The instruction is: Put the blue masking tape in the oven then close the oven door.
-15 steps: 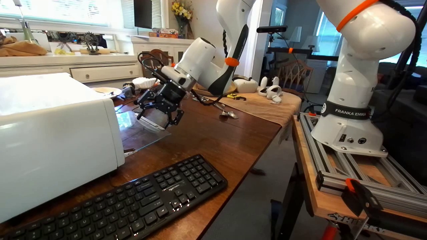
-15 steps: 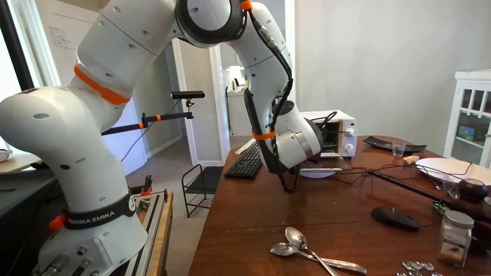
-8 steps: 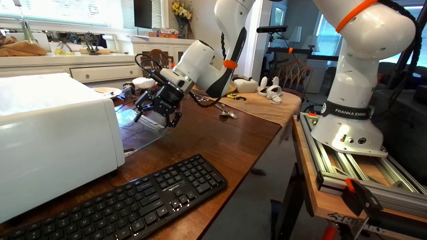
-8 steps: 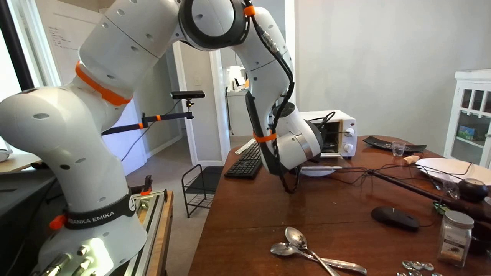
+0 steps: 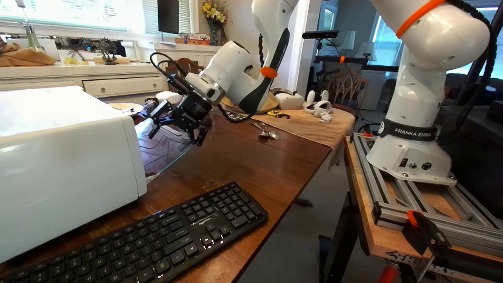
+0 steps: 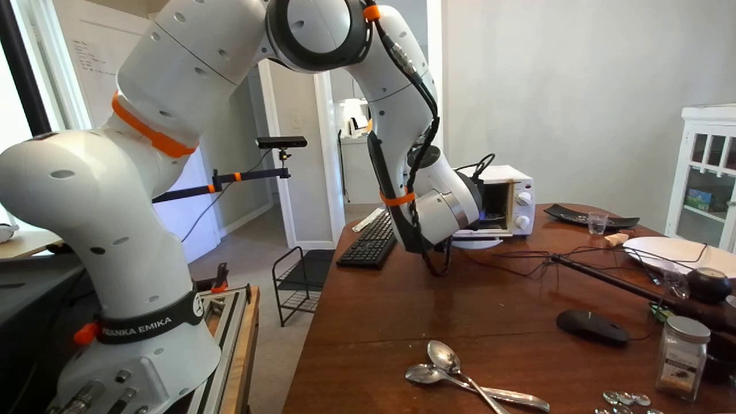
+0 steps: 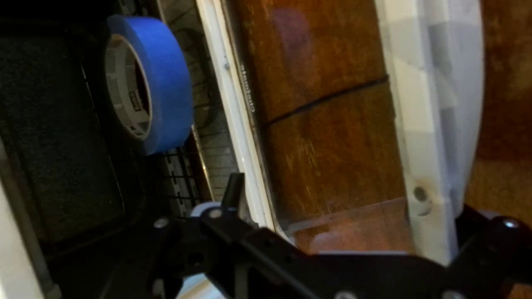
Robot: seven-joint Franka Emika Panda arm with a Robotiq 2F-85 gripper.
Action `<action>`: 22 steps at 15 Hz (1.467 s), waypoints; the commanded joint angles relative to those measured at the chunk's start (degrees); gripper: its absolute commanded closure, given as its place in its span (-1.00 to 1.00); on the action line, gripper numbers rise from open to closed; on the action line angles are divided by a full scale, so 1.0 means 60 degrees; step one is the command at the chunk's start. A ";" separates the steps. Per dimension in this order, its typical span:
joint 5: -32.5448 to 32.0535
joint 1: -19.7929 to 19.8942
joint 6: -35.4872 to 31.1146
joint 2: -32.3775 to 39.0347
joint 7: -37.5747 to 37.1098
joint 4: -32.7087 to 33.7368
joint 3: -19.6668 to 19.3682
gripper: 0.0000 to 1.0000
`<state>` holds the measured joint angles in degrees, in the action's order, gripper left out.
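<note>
Standing wide at the open glass oven door (image 7: pixel 328 166), the claw (image 5: pixel 175 138) has one finger (image 7: pixel 474 234) partly hidden behind the white handle (image 7: pixel 415 108); whether they touch is unclear. The roll of blue tape (image 7: pixel 170 87) sits inside the white oven (image 5: pixel 67 188). On the tabletop (image 5: pixel 251 161), a black keyboard (image 5: pixel 177 230) lies just beside the oven.

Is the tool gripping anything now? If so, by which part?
Nothing is held: the tool stands open, and the blue tape sits inside the oven.
</note>
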<state>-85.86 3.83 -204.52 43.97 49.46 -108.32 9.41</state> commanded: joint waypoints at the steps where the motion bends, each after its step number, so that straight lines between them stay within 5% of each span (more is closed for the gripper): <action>1: 0.0068 -0.0191 0.0054 -0.0508 0.0519 -0.0026 0.0138 -1.00; 14: 0.0231 -0.0553 0.0292 -0.2338 0.1714 0.0137 0.0367 -1.00; 22: 0.1764 -0.0596 0.1223 -0.3438 0.1754 -0.0596 -0.0028 -1.00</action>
<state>-80.39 1.13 -202.48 27.25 59.44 -107.24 10.79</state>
